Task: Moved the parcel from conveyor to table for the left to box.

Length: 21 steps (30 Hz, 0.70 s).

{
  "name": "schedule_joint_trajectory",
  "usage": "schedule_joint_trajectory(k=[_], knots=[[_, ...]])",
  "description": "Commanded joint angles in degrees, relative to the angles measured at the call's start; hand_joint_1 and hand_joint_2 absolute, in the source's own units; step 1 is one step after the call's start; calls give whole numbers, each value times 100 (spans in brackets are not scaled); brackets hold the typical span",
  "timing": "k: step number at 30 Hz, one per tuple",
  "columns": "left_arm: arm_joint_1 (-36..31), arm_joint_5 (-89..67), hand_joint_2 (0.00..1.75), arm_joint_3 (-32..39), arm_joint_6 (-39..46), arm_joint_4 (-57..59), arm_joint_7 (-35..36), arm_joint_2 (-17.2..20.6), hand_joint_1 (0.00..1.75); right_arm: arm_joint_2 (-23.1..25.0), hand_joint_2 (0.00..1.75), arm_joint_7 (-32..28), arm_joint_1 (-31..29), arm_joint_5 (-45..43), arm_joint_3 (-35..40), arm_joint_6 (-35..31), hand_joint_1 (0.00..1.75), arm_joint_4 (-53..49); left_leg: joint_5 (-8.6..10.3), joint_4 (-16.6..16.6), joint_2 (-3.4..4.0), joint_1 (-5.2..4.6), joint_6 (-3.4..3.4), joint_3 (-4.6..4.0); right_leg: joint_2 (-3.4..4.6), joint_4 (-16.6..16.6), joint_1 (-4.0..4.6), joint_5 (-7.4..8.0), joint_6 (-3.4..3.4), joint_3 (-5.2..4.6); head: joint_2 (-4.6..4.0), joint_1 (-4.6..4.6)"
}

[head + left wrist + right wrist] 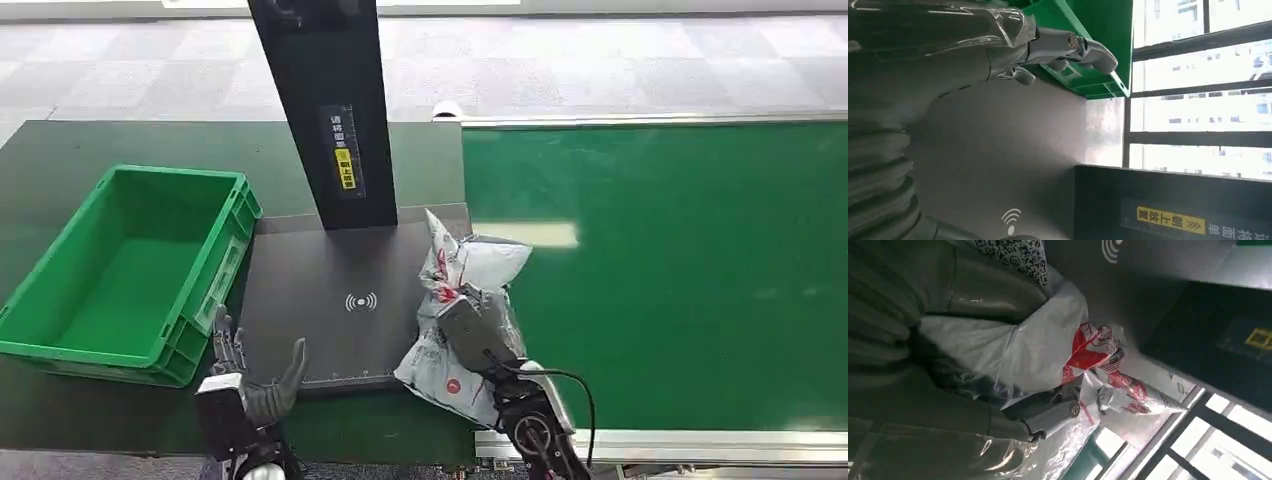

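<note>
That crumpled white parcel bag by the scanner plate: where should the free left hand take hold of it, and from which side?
Probably the upper, bunched end of the white parcel bag, approached from the scanner plate side. The right hand grips its lower middle, so that part is taken, while the top stands up loose and crumpled. The left hand waits open across the plate.

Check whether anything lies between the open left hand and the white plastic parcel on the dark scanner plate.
Nothing visible does. The left hand hovers open at the near left corner of the dark grey scanner plate; the white plastic parcel with red print sits on the plate's right edge, gripped by the right hand. Bare plate lies between them.
</note>
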Motion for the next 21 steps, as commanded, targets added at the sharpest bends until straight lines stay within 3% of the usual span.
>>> schedule_joint_trajectory(k=[1, 21], knots=[[-216, 204, 175, 109, -11, 404, 11, -78, 0, -36, 175, -24, -556, -137, 378, -99, 175, 811, 2, -2, 2, -4, 7, 3, -6, -4, -3, 2, 0, 5, 0, 2], [-350, 344, 175, -14, -11, 611, 11, -132, 0, -114, 175, -274, -551, -390, 122, -671, 175, 654, 3, 0, -4, -10, 11, -3, -14, -7, -8, 3, -1, -1, 0, 2]])
